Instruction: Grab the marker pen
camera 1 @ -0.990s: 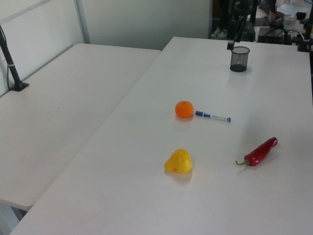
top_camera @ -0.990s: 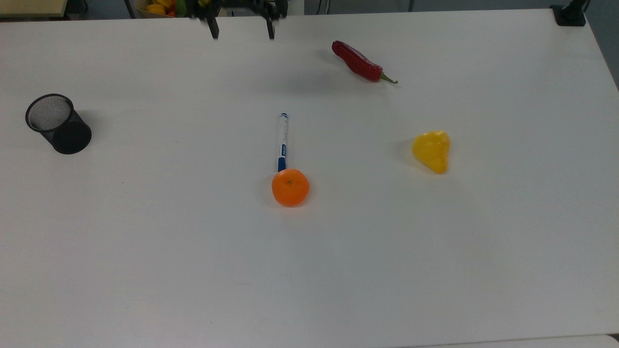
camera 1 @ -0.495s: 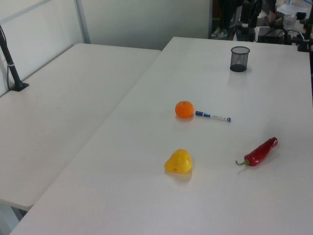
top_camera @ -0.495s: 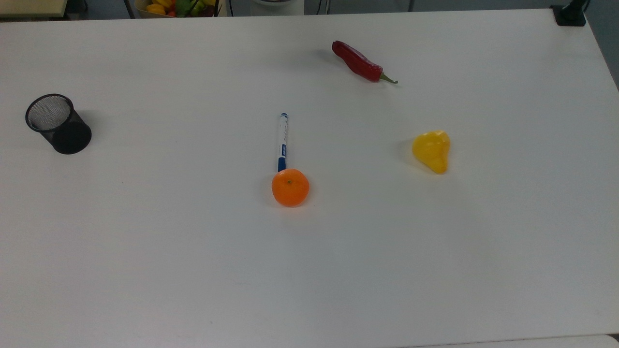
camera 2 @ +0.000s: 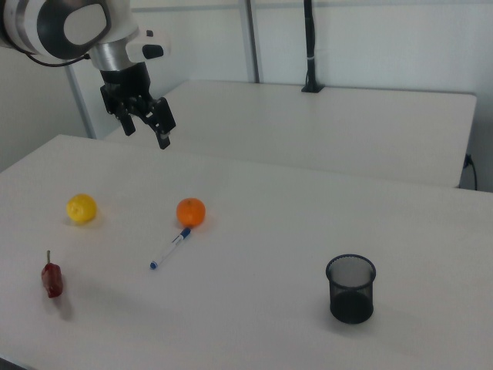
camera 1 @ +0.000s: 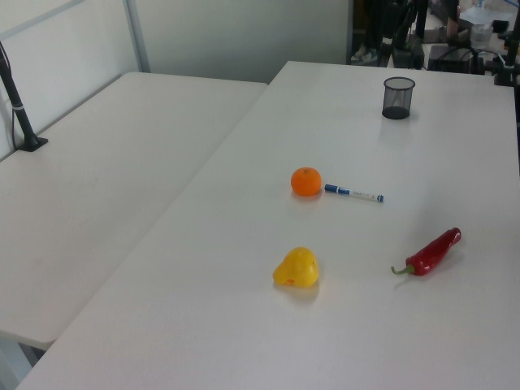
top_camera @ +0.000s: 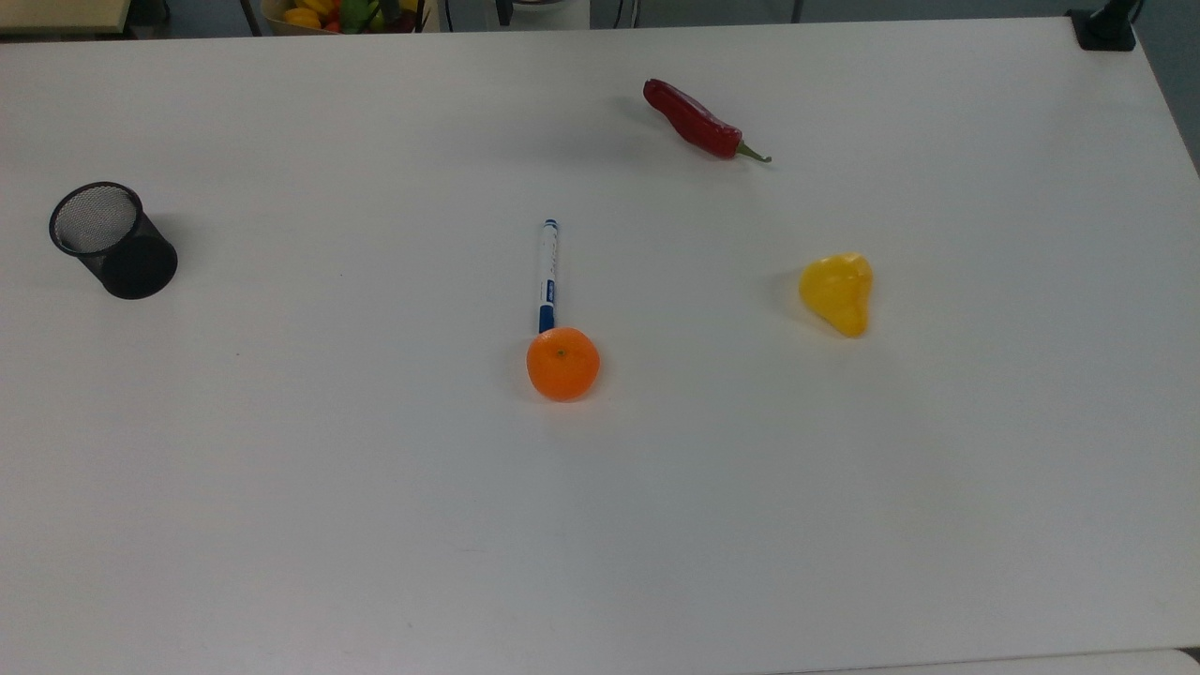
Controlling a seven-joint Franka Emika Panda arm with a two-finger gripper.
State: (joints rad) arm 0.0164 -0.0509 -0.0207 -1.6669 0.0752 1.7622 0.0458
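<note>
Seen in the right view, from left to right: red chilli point(camera 2: 51, 279) near the table's point(camera 2: 254, 324) edge; yellow fruit point(camera 2: 82, 209); gripper point(camera 2: 146, 129) up in the air, jaws spread wide and holding nothing; marker pen point(camera 2: 170, 248) flat on the table, well below the jaws and a little to the right view's right, blue cap end touching the orange point(camera 2: 191, 212); black mesh cup point(camera 2: 351, 289) upright, well apart at the right view's right.
</note>
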